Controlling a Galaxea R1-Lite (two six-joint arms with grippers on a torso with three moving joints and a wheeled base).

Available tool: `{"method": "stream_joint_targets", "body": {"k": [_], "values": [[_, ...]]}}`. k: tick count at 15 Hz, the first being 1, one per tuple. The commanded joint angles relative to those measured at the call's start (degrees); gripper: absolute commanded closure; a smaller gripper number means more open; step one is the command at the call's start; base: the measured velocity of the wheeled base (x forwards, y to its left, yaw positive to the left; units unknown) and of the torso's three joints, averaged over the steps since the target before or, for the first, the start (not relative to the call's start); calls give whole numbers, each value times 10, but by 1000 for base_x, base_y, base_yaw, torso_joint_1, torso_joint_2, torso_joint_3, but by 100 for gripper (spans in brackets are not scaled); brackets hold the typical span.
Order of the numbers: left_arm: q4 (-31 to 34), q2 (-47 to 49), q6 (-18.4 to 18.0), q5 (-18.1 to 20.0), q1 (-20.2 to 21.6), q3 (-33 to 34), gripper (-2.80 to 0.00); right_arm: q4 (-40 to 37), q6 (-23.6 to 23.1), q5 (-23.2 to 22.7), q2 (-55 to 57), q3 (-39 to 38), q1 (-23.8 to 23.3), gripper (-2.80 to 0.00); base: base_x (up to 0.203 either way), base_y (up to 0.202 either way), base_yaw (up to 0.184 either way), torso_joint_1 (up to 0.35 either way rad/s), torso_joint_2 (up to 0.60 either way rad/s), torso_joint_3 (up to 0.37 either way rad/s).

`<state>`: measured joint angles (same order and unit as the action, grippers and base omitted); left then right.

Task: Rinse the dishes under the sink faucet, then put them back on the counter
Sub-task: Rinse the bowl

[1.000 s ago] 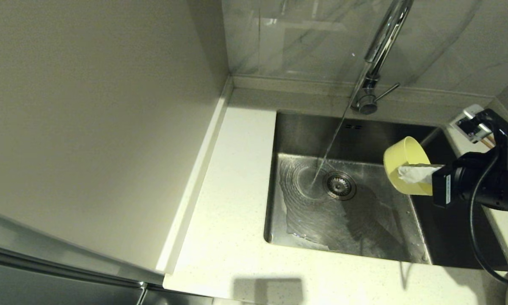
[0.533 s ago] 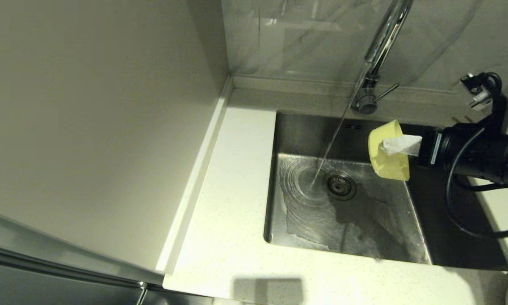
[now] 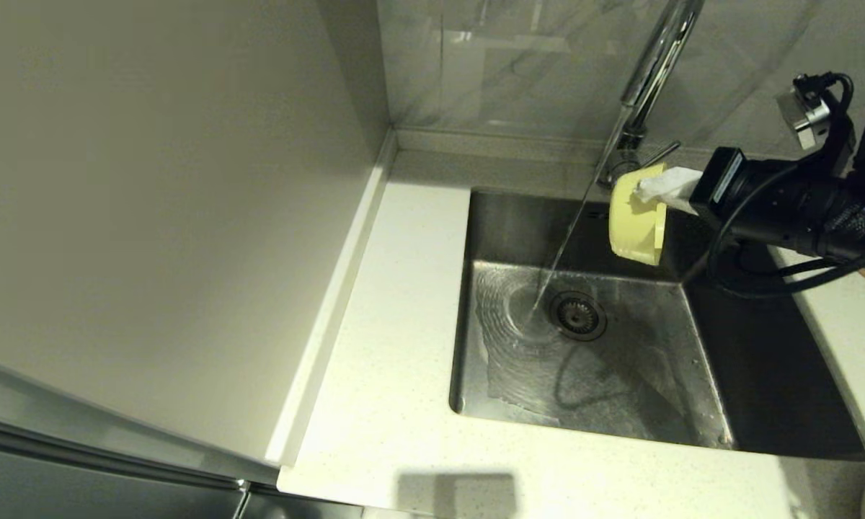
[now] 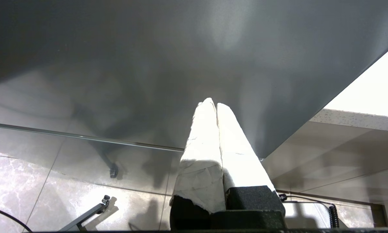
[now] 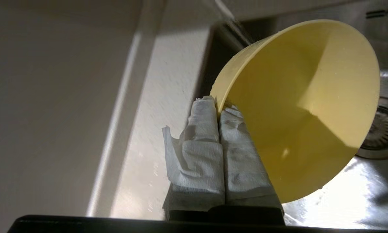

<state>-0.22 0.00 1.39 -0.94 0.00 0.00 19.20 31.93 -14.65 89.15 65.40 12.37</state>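
In the head view, the right pincer [image 3: 649, 189] is reaching in from the right over the back of the sink [image 3: 692, 425], squeezed shut on the rim of the yellow bowl [image 3: 636, 216], which is hanging on its side in the air just right of the thin stream of water [image 3: 564, 245] running from the faucet [image 3: 652, 68] down to a spot beside the drain [image 3: 578, 314]. The bowl is sitting near the stream but not quite in it, so the rinsing step looks to be just starting; the plate and chopsticks are not clearly showing here. The white tabletop [image 3: 396, 346] is lying around the sink. In the left wrist view, the left pincer [image 4: 216, 106] is hanging parked away from the sink, facing a grey panel above a tiled floor, its padded fingers [image 4: 203, 136] pressed together with nothing between them. In the right wrist view, the wrapped fingers [image 5: 207, 129] are pinching the bowl's [image 5: 297, 106] rim, one inside and one outside, with the open mouth turned toward the camera and the drain [image 5: 380, 129] behind it. The next move probably calls for sliding the bowl sideways into the stream and tilting its mouth so water is running through the inside, while keeping the pinch firm on the wet rim.
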Motion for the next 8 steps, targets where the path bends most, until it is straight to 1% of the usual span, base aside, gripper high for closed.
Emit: {"method": "stream_joint_targets", "body": {"k": [1, 2, 8], "values": [[0, -1, 0, 0, 0, 0, 0, 2, 41, 0, 16, 33, -4, 0, 0, 0, 0, 0, 0, 0], [0, -1, 0, 0, 0, 0, 0, 3, 53, 1, 16, 37, -8, 0, 0, 0, 0, 0, 0, 0], [0, -1, 0, 0, 0, 0, 0, 23, 68, 2, 14, 35, -8, 0, 0, 0, 0, 0, 0, 0]]}}
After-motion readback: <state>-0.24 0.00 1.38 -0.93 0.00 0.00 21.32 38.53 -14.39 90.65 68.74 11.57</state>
